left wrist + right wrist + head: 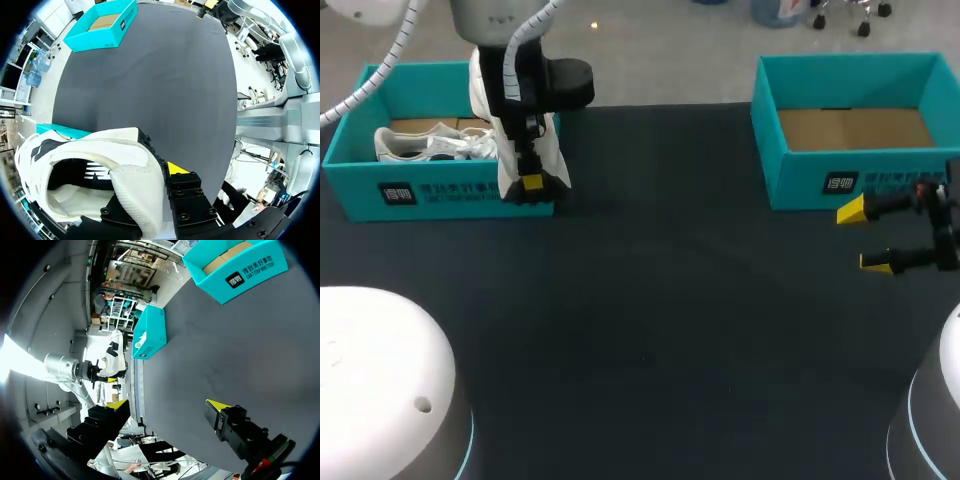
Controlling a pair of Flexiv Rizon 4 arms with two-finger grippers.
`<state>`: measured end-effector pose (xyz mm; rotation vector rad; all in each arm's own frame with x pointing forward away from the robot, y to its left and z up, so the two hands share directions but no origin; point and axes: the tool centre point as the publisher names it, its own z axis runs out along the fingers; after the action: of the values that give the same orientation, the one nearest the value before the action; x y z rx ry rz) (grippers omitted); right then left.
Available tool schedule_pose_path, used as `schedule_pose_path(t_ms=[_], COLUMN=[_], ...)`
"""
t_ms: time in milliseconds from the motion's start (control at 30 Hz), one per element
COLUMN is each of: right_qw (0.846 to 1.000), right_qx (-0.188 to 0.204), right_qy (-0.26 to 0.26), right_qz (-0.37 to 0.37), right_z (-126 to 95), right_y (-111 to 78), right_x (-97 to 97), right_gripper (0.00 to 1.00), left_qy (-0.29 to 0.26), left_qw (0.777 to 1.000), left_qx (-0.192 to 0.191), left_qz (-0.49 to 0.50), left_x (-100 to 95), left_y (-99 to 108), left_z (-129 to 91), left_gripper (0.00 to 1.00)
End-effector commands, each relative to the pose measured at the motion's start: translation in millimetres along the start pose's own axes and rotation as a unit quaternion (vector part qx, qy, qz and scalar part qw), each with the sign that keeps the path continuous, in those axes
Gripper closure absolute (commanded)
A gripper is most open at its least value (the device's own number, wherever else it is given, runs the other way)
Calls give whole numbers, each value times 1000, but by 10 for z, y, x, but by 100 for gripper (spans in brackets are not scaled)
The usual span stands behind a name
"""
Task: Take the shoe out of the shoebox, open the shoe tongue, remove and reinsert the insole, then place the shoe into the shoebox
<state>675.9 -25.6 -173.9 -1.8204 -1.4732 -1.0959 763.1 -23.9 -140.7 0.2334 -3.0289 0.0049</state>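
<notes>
Left tool (pixel 530 184), clenched on the white shoe (pixel 552 158). One yellow-tipped finger (pixel 175 168) lies against the outside of the shoe's collar. The other is hidden inside the opening, so the knit wall is pinched between the two. The shoe hangs from this tool over the near wall of the left shoebox (pixel 360 190), a teal carton, and its opening faces the wrist. A second shoe (pixel 420 143), also white, lies inside that carton, to the left of the tool. To the tool's right, the dark tabletop (pixel 650 300) stretches between the two arms.

Right tool (pixel 865 237), released. Its two yellow-tipped fingers (pixel 217 405) are spread wide over the tabletop. This tool hovers just in front of the near wall of the right shoebox (pixel 800 170). That teal carton stands open ahead of the tool and shows a brown cardboard floor. The two tools are well apart.
</notes>
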Motion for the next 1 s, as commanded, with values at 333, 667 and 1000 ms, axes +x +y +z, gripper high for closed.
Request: schedule_pose_path(t_ms=[333,667,1000], right_qw=[1000,1000,1000], right_qx=[-1,-1,-1], right_qy=[-2,-2,-2], right_qz=[1,1,1], right_z=[2,2,2], right_y=[-15,-15,-15], right_x=[2,2,2], right_gripper=[0,0,0], left_qy=[19,44,35], left_qw=[1000,999,999], left_qx=[16,-10,-29], left_qz=[-2,7,12], left_x=[-504,-889,-1260], left_y=[796,1235,1637], left_z=[-7,32,9], left_gripper=[100,100,100])
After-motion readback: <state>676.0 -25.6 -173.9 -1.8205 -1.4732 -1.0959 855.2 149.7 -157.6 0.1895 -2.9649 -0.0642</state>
